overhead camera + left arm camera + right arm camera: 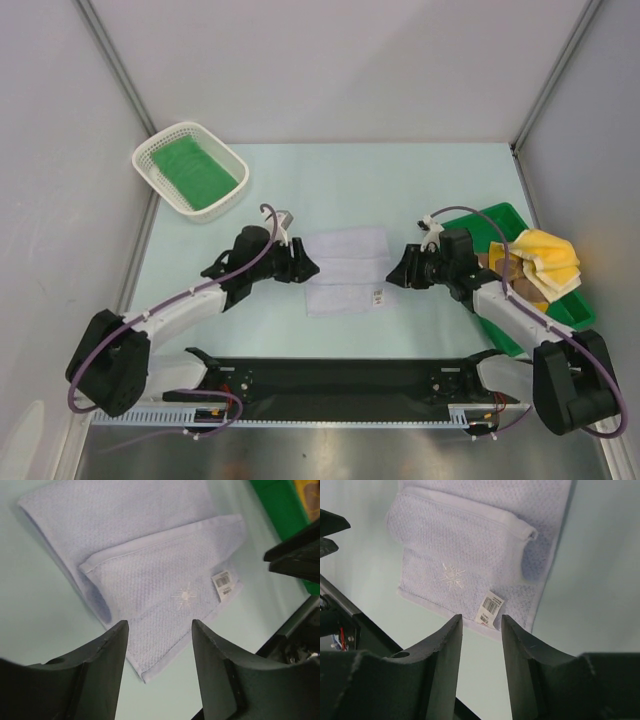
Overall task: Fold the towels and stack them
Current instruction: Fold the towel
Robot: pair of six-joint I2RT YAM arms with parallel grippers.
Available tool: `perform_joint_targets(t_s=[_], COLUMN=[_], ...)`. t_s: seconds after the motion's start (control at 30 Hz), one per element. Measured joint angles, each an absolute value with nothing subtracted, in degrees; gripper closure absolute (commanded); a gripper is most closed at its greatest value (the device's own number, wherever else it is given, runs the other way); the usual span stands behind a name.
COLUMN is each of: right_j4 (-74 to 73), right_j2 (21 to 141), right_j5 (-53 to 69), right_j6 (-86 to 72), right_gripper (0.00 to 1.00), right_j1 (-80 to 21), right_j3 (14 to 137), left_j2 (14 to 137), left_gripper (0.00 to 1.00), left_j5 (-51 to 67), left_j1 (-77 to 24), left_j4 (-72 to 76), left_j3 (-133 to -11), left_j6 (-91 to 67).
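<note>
L grip (305, 268) spread, at towel (347, 262) L edge | R grip (395, 276) spread, at R edge by tag (490, 609) | table (400, 185) open past far edge

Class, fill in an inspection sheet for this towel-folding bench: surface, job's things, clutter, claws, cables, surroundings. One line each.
Surface: pale green table, flat and matte.
Job's things: lavender towel partly folded at centre, barcode tag showing; green towel in white basket, far left; yellow towel heaped in green bin, right, over something brownish.
Clutter: nothing seen.
Claws: left claw open, empty, by the towel's left edge; right claw open, empty, by its right edge.
Cables: purple cable looped along each arm, off the towel.
Surroundings: grey enclosure walls; black base rail at near edge.
</note>
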State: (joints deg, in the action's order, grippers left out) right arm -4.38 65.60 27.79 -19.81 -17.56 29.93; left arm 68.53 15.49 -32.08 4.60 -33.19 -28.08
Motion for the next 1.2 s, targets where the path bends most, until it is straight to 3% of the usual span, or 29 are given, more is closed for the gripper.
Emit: perform_joint_targets(t_s=[0.17,0.4,0.6,0.83,1.2], right_j4=[-7.07,-5.74,-6.55,-6.81,-6.11], right_j2=[66.7,84.34,94.19,90.21,74.35], right_j5=[22.92,22.37,25.34,28.42,30.92], right_j6=[-20.93,-18.9,-16.4,-15.11,-16.16], right_gripper=[0.55,0.46,0.46,0.48,0.49], right_j1=[-17.56,-16.27,-15.94,-15.97,-16.47], right_j3=[34.46,47.35,50.19,48.23,34.63], left_j2=[78.56,90.52,96.77,94.76,77.73], left_gripper=[0.41,0.43,0.44,0.44,0.45], left_j5=[12.36,13.72,15.86,20.84,24.43], left_j1=[-30.68,-29.17,-29.17,-29.19,-32.99], left_j4=[-2.76,-6.09,-8.78,-7.53,-3.33], left_j3=[-43.62,-54.3,-55.42,-52.73,-38.04], left_j6=[-27.97,-26.37,-24.91,-24.36,-25.1])
